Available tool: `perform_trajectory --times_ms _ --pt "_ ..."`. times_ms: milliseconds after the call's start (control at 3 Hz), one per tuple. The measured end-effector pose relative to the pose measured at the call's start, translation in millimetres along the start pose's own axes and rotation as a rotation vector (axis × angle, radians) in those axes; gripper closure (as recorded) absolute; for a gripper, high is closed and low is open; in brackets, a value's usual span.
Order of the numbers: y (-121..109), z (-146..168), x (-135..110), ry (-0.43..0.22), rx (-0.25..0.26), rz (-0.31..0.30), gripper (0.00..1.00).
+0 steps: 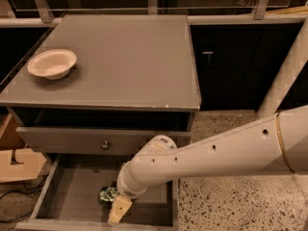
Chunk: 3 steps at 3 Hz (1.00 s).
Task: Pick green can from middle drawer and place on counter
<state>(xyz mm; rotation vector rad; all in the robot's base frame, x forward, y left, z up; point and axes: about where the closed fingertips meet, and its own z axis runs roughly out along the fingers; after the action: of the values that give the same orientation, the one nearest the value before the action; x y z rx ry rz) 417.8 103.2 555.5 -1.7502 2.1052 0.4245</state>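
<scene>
The green can [107,195] lies on the grey floor of the open middle drawer [72,196], near its front and middle. My gripper [114,207] reaches down into the drawer at the end of the white arm [202,155]; it sits right at the can's right side, partly covering it. The counter [125,57] is the flat grey cabinet top above.
A cream bowl [52,63] stands at the counter's left. A closed grey drawer front with a round knob [105,145] is just above the open drawer. Wooden pieces and a cable lie on the floor at left [17,162]. Speckled floor lies at right [231,211].
</scene>
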Motion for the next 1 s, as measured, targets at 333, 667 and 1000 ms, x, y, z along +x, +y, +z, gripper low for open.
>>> perform_trajectory --times_ms 333,667,1000 --pt "-1 0 -2 -0.008 0.005 -0.001 0.00" --pt "0 14 -1 0.005 0.002 0.011 0.00" --pt "-16 42 -5 0.023 0.031 0.027 0.00"
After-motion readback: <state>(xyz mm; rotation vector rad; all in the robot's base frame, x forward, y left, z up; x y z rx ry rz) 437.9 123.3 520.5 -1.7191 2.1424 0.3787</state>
